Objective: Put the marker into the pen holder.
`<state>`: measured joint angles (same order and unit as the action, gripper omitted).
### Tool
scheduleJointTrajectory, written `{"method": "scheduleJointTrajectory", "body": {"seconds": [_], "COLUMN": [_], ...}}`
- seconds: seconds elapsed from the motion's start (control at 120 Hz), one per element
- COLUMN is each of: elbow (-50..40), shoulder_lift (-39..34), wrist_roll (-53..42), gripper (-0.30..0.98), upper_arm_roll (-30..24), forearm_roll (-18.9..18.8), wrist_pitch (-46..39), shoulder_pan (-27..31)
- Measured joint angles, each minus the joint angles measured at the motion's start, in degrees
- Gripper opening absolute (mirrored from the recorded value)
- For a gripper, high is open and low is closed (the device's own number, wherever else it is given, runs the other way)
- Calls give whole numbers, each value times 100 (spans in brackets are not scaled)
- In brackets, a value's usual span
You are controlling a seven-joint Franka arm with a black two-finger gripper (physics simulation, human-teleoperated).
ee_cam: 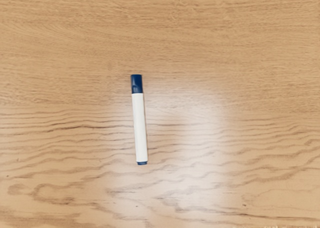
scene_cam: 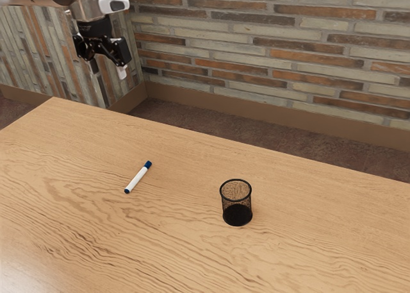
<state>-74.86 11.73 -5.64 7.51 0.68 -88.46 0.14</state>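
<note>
the gripper (scene_cam: 108,70) is black and angular, with chunky jointed linkages and a whitish tip (scene_cam: 122,72) on the exterior view's right. directly above the gripper sits a dark collar (scene_cam: 95,27), then a smooth silvery-grey wrist (scene_cam: 90,8). above and beside the gripper, a rounded white casing (scene_cam: 115,6) bulges out (rather like a bike helmet), bearing a dark patch.
</note>
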Motion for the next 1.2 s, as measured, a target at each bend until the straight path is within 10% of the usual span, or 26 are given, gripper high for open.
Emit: {"method": "scheduleJointTrajectory", "body": {"seconds": [0.3, 0.483, 1.2], "elbow": [403, 499, -1549], "shoulder_lift": [134, 1496, 2000], "wrist_roll": [-149, -135, -561], "gripper": [67, 66, 67], "upper_arm_roll": [-107, 7, 39], "forearm_roll": [-26, -83, 541], "wrist_pitch": [-39, -111, -2584], "shoulder_pan": [-98, 112, 306]}}
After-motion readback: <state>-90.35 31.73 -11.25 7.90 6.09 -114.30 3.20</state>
